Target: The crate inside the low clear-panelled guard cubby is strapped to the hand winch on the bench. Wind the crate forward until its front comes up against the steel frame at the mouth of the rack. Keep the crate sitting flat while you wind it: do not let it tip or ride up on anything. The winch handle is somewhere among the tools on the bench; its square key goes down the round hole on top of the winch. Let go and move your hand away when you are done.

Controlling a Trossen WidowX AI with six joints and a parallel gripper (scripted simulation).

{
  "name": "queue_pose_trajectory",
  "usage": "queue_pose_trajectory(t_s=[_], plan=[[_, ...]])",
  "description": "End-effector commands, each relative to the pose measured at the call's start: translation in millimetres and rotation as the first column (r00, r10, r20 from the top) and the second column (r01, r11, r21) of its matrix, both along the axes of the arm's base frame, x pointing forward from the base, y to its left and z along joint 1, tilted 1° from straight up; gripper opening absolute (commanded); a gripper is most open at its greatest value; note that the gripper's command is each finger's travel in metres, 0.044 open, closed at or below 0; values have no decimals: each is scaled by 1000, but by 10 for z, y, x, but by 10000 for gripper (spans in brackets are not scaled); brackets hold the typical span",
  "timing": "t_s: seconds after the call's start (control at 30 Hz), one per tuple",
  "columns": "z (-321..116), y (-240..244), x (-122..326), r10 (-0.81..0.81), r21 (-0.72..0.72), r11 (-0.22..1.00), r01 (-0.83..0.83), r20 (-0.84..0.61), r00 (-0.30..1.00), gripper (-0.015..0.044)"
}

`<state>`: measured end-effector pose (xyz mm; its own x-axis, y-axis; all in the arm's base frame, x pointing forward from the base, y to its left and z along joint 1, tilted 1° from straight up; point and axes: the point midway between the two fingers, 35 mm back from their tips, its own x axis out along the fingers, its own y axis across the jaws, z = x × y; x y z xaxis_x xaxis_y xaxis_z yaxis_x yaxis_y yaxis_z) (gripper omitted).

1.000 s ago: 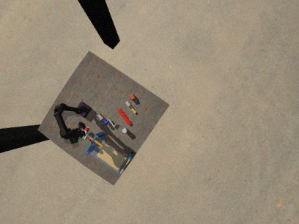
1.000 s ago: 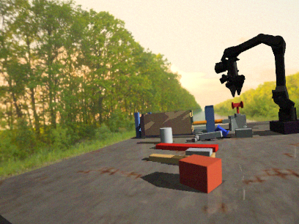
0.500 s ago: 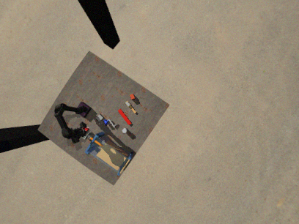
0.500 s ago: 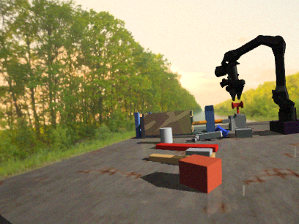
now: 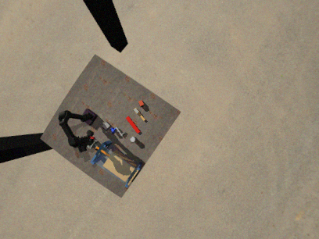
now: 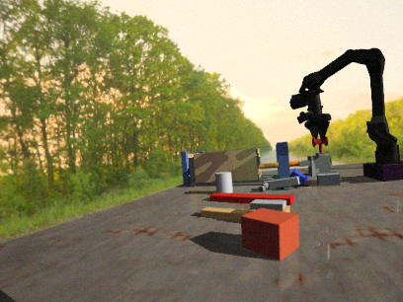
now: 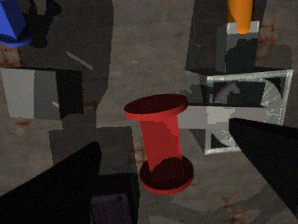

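Observation:
The winch handle's red spool-shaped knob [image 5: 92, 137] [image 6: 320, 142] [image 7: 162, 140] stands at the end of a pale grey arm [image 7: 200, 116] that lies across the top of the winch [image 6: 323, 164]. Whether the key is fully down is hidden. My gripper [image 6: 320, 136] [image 7: 164, 136] is open, pointing down, its fingers on either side of the knob with gaps showing in the wrist view. An orange strap [image 5: 102, 151] [image 6: 293, 163] [image 7: 240, 15] runs from the winch towards the cubby. The tan-brown crate [image 6: 224, 165] sits low and looks flat. Its gap to the steel frame cannot be told.
A blue post [image 6: 282, 160] stands at the cubby's winch end. Nearby lie a blue-knobbed crank [image 5: 113, 130] [image 6: 297, 177] [image 7: 11, 22] and a grey block [image 5: 105, 125] [image 6: 328, 179] [image 7: 30, 92]. Farther off are a white cylinder [image 5: 133, 139] [image 6: 223, 183], red bar [image 5: 133, 125] [image 6: 252, 198], hammer and orange-red block [image 5: 141, 103] [image 6: 262, 232].

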<state>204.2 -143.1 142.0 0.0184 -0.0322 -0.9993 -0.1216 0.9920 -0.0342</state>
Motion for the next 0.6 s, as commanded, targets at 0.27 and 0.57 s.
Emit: queue_pose_trajectory(t_s=[0.27, 0.57], plan=[[-223, -1, -22, -2, -2, 1000, 2, -7, 1000, 440], [-360, 5, -36, -2, -2, 1000, 2, -7, 1000, 440]])
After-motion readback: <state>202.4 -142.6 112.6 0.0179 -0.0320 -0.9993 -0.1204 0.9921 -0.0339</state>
